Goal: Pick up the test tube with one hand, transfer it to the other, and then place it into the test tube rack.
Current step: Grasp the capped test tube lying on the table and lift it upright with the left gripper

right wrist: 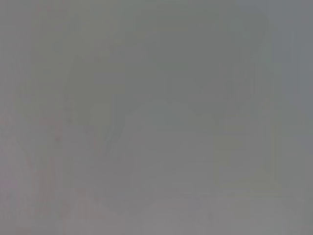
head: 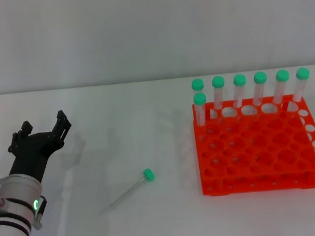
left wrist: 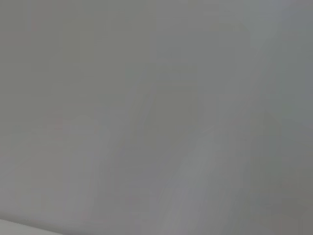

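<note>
White tabletop (head: 102, 228): carrying everything; both wrist views are showing only blank grey.
Test tube rack (head: 259, 148): orange-red, two-tier, sitting toward the right edge, with seven green-capped tubes (head: 261, 88) standing along its far rows.
Left gripper (head: 47, 134): black fingers hovering near the left edge, spread apart and holding nothing.
Right gripper: not showing anywhere.
Test tube (head: 131, 191): lying flat mid-table between gripper and rack, well apart from both.
Axis: running diagonally, green cap (head: 148, 175) pointing toward the rack and far edge, rounded tip toward the near-left.
Handling: probably light, stiff, smooth clear plastic, likely rolling or slipping; I am judging a mid-barrel pinch across the axis safest, leaving the cap end free for the handover.
</note>
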Motion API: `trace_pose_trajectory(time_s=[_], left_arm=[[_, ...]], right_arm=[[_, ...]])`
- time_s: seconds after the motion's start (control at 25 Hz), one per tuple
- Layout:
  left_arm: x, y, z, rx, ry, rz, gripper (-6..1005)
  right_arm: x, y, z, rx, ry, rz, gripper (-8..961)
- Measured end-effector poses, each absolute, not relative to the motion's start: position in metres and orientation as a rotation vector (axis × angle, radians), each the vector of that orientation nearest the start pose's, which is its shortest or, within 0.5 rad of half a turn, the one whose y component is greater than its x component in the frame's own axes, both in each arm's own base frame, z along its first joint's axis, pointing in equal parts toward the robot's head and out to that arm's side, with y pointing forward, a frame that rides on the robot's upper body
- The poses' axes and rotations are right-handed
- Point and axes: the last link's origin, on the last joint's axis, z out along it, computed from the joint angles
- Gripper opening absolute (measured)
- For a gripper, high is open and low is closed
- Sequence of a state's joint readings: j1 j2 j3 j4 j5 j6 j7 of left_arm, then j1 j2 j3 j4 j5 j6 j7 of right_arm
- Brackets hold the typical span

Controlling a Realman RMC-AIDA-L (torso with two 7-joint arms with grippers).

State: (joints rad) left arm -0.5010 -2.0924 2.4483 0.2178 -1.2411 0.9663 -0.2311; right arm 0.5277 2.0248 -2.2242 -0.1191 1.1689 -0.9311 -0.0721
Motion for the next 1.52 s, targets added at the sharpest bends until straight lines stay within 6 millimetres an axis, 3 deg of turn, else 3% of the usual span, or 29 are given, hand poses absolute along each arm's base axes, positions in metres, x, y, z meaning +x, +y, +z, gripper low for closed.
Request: trace_pose_trajectory(time_s=[0.8,1.16,1.36,1.52], left_arm=[[-0.307,0.358,-0.019,-1.479,-0.757,-0.869,886],[-0.301,0.372,0.005,-1.643,-0.899,-1.098,885],[-0.297,0.393,0.034,-1.905,-0.983,-1.099,885],[-0.287,0.404,0.052,-2.174,-1.06,-0.947,885]], right_arm=[[0.377,0.359,0.032,-1.366,0.647,0.384,833],[0.377,0.358,0.032,-1.362,0.649,0.39,831],[0.375,0.359,0.032,-1.361,0.647,0.397,830],[0.374,0.36,0.032,-1.362,0.646,0.402,829]])
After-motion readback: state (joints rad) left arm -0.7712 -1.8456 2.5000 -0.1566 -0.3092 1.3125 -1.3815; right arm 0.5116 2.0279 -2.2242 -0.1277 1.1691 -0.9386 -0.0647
